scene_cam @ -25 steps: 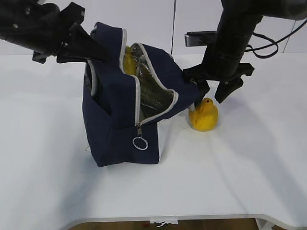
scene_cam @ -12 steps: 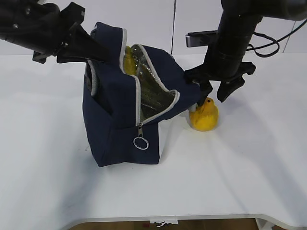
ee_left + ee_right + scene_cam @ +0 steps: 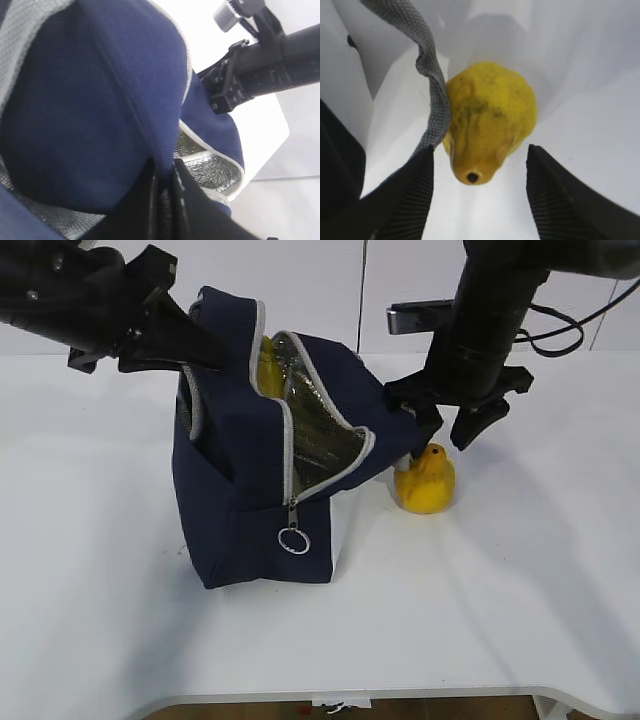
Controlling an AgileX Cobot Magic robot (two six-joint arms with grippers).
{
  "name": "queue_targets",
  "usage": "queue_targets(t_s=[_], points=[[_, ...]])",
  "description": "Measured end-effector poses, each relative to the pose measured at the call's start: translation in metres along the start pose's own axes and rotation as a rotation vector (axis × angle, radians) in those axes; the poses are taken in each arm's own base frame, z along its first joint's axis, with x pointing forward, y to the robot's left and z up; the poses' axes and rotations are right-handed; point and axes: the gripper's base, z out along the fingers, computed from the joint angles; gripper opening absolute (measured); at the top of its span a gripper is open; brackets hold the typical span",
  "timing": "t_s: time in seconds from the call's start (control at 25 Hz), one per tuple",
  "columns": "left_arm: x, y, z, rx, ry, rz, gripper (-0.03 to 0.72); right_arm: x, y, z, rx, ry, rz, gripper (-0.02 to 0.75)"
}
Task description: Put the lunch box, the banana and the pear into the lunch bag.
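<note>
The navy lunch bag (image 3: 250, 480) stands left of centre, unzipped, its silver lining (image 3: 320, 435) showing. My left gripper (image 3: 222, 352) is shut on the bag's upper flap (image 3: 100, 95) and holds it up; the pinching fingers (image 3: 187, 205) show in the left wrist view. Yellow banana (image 3: 266, 362) peeks from the opening. The pear (image 3: 425, 482) sits on the table by the bag's right side. My right gripper (image 3: 446, 443) hangs open just over it. In the right wrist view the pear (image 3: 490, 117) has its narrow top between the spread fingers (image 3: 405, 200), untouched. The lunch box is hidden.
A grey woven handle strap (image 3: 432, 95) lies against the pear's left side, close to my right gripper's left finger. The zipper's ring pull (image 3: 292, 538) hangs on the bag's front. The white table (image 3: 500, 590) stretches wide in front and to the right.
My right gripper has barely moved over the pear and its jaws have narrowed slightly. The bag, pear and left gripper have stayed put.
</note>
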Motion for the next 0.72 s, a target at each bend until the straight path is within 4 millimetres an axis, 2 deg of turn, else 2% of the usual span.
queue_targets(t_s=[0.16, 0.36, 0.72], points=[[0.0, 0.0, 0.0, -0.005, 0.003, 0.006, 0.004, 0.001, -0.001, -0.007, 0.012, -0.017, 0.0, 0.442], [0.003, 0.004, -0.001, -0.051, 0.032, 0.055, 0.004, 0.001, -0.001, -0.007, 0.008, -0.017, 0.001, 0.443], [-0.002, 0.024, -0.015, -0.097, 0.028, 0.035, 0.004, 0.001, 0.001, -0.007, -0.013, -0.016, 0.01, 0.442]])
